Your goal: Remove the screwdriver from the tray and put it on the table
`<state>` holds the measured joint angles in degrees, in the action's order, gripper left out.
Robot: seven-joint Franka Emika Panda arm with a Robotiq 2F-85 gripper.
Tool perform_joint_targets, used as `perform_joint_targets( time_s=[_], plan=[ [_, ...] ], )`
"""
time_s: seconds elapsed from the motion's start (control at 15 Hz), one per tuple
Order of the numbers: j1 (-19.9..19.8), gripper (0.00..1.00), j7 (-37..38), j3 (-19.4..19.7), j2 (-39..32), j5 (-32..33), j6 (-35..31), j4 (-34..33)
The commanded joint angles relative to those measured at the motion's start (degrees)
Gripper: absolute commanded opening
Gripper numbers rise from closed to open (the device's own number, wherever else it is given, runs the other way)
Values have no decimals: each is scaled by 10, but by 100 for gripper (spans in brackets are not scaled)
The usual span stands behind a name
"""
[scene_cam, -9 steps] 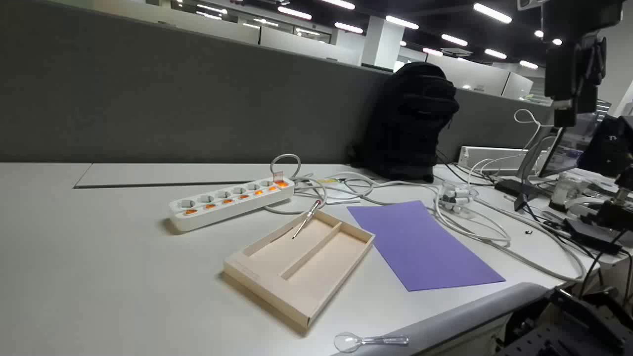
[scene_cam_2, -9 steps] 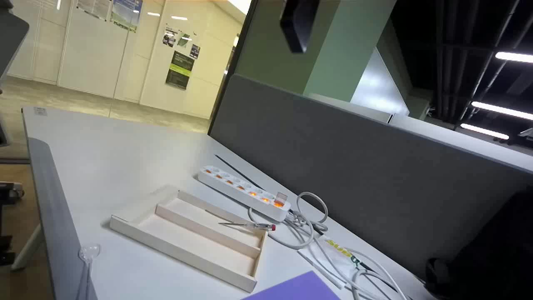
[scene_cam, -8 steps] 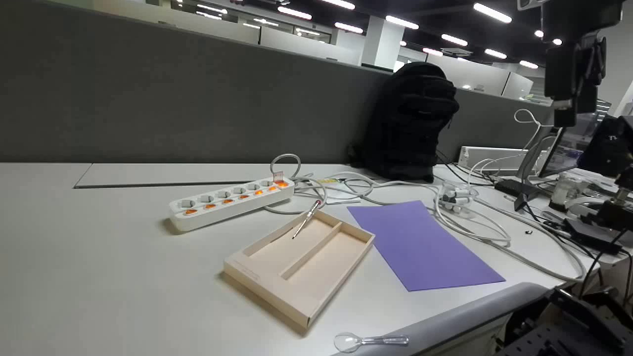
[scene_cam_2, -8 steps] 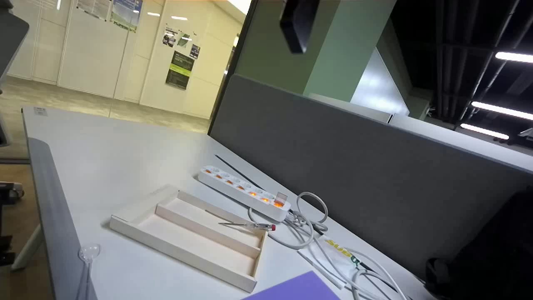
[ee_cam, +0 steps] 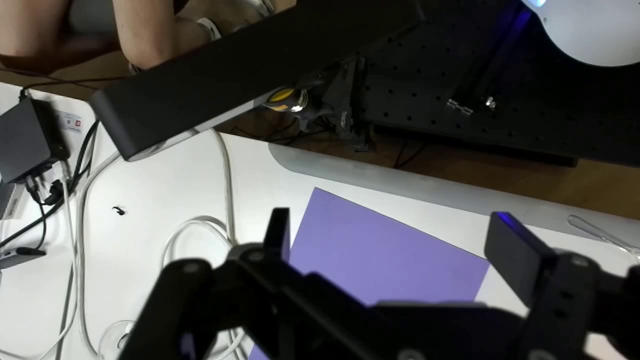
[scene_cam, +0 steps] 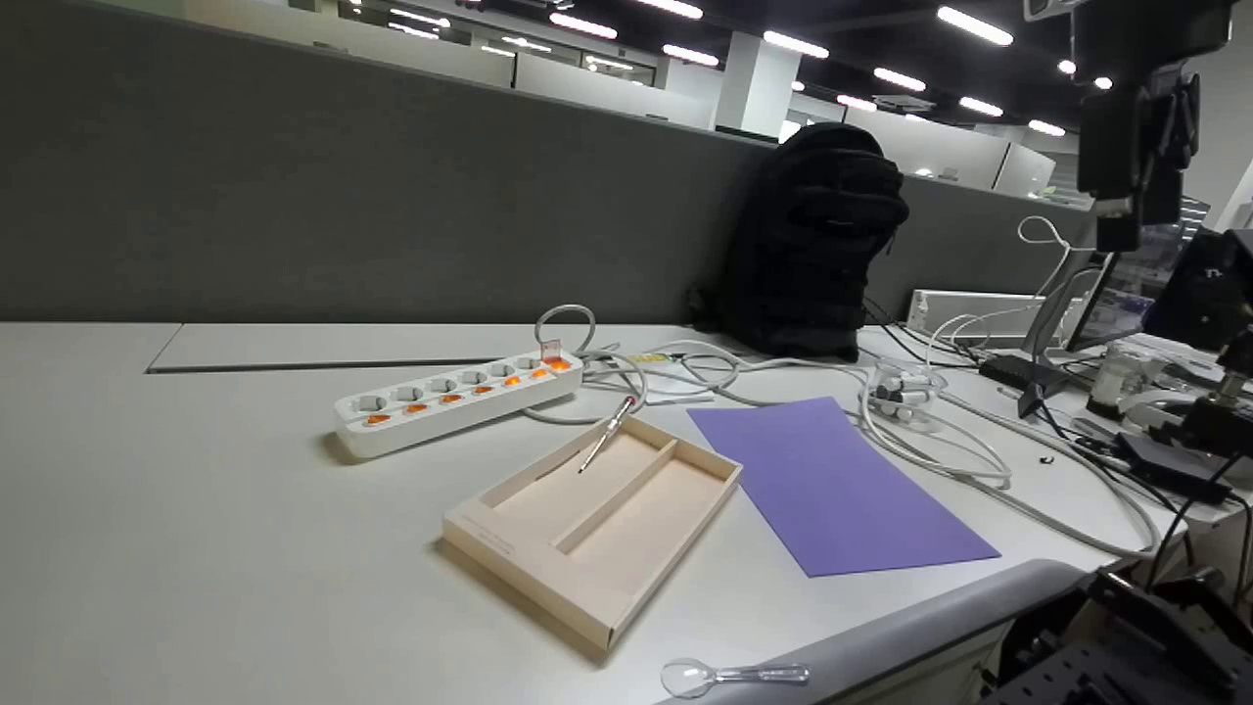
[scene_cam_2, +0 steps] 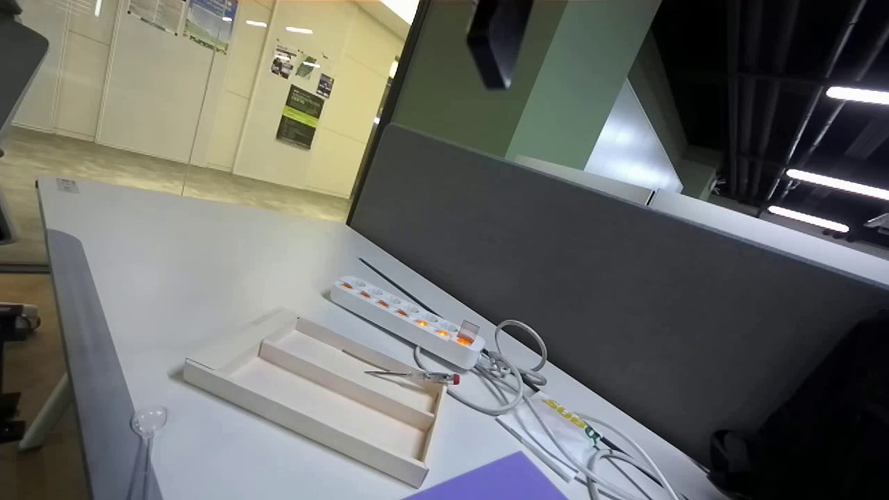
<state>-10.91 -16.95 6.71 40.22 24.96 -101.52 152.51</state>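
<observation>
My claw (ee_cam: 395,245) is spread wide: its 2 jaws stand well apart in the lower half of the wrist view, holding only air, with the purple sheet (ee_cam: 350,225) showing beyond the gap. In an exterior view I hang at the upper right of the frame, well above the table (scene_cam: 245,548) and touching none of the things on it. The screwdriver (scene_cam: 609,433) is in the tray (scene_cam: 538,563), near the middle of that frame. It lies slanted, its red-ended handle over the tray's rim and its tip pointing down into the compartment nearer the power strip (scene_cam: 455,406); whether the tip touches the bottom I cannot tell. I see the screwdriver only in the 2 exterior views. The wrist view alone gives me a person's bare limbs (ee_cam: 145,30) at the upper left. A dark poster (scene_cam_2: 301,117) shows only in an exterior view, at the upper left of the frame. The clear spoon (scene_cam: 734,676) appears in all 3 views, cut off by the right edge of my wrist view.
</observation>
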Motion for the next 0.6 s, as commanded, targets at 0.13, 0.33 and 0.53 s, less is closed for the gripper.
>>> perform_joint_targets(
  time_s=[0.13,0.33,0.53],
  plan=[
    [15,100,7,13,1,7,6,-2],
    [13,100,48,0,-37,8,6,-14],
    [7,100,120,-12,-99,7,-29,-30]
  ],
)
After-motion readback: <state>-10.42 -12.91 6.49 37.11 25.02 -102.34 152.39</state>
